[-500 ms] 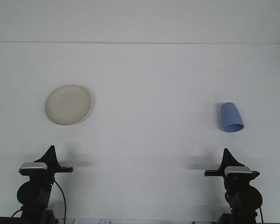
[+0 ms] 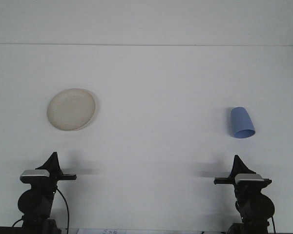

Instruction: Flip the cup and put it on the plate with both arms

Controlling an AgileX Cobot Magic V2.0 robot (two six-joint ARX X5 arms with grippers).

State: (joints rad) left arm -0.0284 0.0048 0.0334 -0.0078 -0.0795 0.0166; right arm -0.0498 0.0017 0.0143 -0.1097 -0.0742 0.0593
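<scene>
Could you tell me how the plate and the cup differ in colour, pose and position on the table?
The plate is cream, while the cup is blue. The plate lies flat and round on the left side, in front of the left claw; the cup appears to lie on its side on the right, ahead of the right claw. The plate looks wider than the cup. Both rest on the white table, untouched by either arm.

A cream plate sat left of centre; a blue cup lay tipped at right, both arms parked low.
</scene>
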